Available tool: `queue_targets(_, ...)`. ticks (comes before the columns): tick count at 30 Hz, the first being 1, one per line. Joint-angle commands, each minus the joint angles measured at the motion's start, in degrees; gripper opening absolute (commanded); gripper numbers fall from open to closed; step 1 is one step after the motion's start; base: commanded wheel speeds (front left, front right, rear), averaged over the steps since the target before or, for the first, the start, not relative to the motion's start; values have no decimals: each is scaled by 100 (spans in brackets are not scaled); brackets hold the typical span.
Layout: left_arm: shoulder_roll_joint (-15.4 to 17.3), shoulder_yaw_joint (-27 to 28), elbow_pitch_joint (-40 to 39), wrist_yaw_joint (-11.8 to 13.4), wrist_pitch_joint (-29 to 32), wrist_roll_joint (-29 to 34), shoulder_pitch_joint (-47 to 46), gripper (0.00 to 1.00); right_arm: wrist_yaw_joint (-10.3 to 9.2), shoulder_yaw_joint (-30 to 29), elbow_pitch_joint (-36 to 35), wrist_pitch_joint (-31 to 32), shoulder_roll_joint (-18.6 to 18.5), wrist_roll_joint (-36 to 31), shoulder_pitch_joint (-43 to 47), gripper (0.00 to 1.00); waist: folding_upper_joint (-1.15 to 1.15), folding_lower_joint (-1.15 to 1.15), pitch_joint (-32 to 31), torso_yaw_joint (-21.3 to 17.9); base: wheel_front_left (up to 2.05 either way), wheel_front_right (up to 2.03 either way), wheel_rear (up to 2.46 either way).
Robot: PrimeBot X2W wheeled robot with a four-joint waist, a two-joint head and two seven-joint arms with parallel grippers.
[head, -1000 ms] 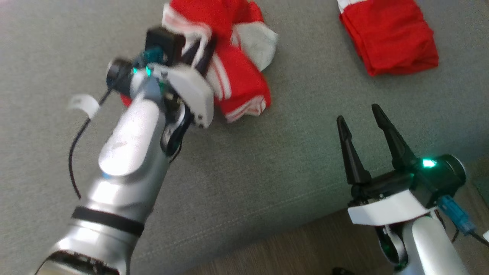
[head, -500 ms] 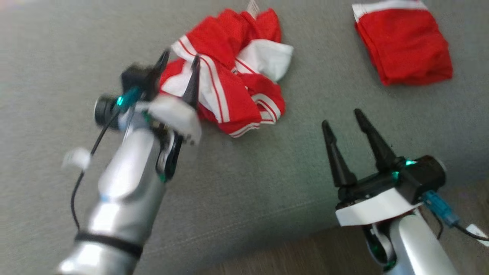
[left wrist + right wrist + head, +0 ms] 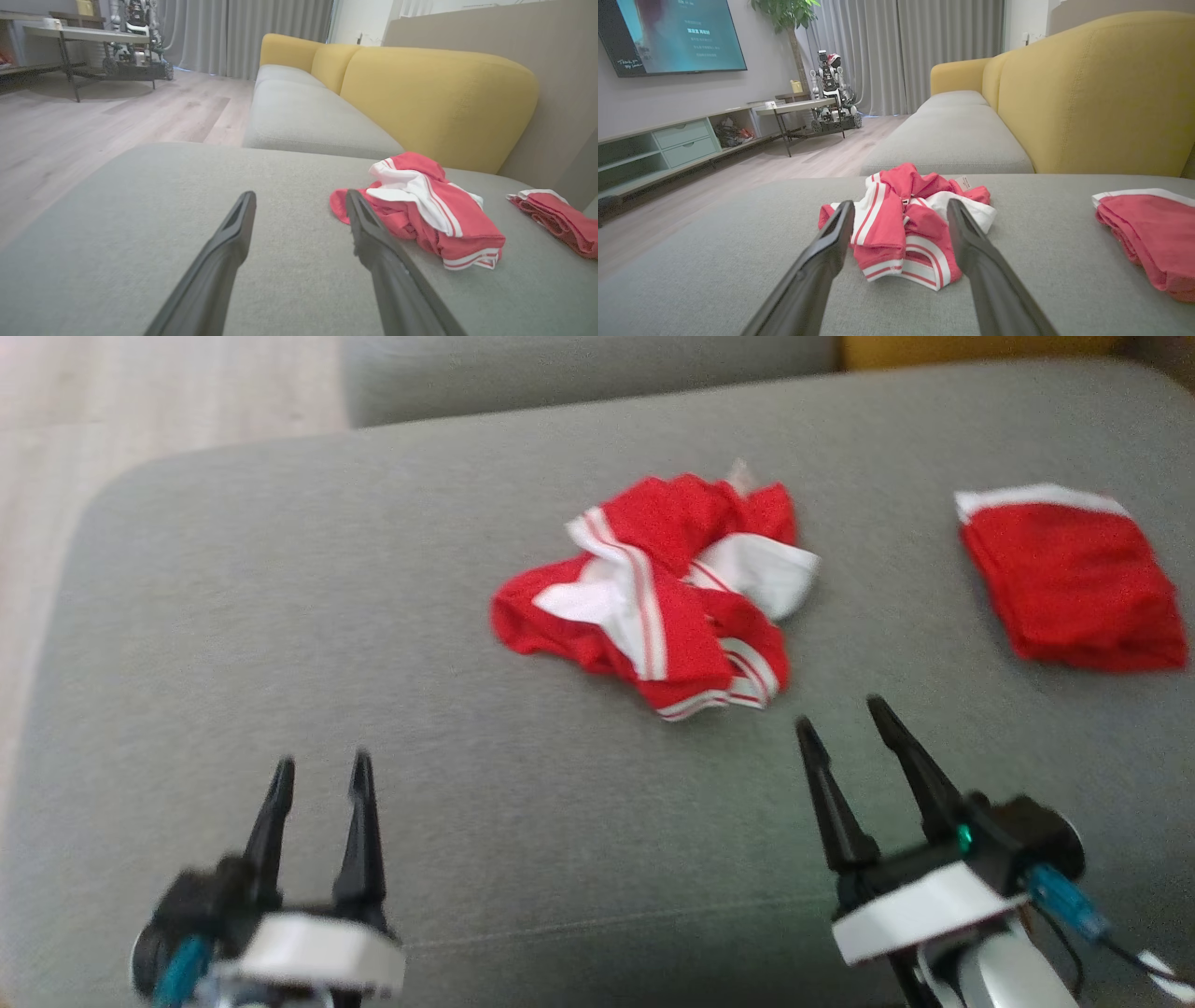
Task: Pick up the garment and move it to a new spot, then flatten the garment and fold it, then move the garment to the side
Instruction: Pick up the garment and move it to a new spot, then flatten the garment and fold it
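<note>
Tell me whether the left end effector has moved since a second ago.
Yes. The left end effector has drawn back from the crumpled garment toward the robot. It now stands open near the front seam of the cushion.

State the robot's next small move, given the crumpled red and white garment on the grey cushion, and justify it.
Probably reach the right gripper forward to the near striped edge of the crumpled garment. That garment lies bunched, not flat, on the cushion; the right gripper and the left gripper both stand open and apart from it, the right one nearer.
</note>
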Motion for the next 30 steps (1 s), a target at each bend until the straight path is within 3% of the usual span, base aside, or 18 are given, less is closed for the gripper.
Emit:
queue_targets(1, -50, 296, -478, -80, -69, 190, 24, 100, -2, -6, -233, -37, 22, -33, 50, 100, -1, 1, -246, 342, 0, 0, 0)
queue_targets(11, -149, 528, -1258, -71, -69, 440, 1032, 100, -2, -418, -461, -37, 32, -184, 676, 100, -1, 1, -507, 557, 0, 0, 0)
queue_targets(23, -152, 141, -1261, 218, -70, 809, 1458, 100, -2, -458, -459, -37, 65, -240, 847, 100, -1, 1, -713, 524, 0, 0, 0)
queue_targets(30, -153, 122, -1224, 244, -70, 890, 1444, 100, -2, -426, -448, -37, 79, -258, 849, 100, -1, 1, -747, 551, 0, 0, 0)
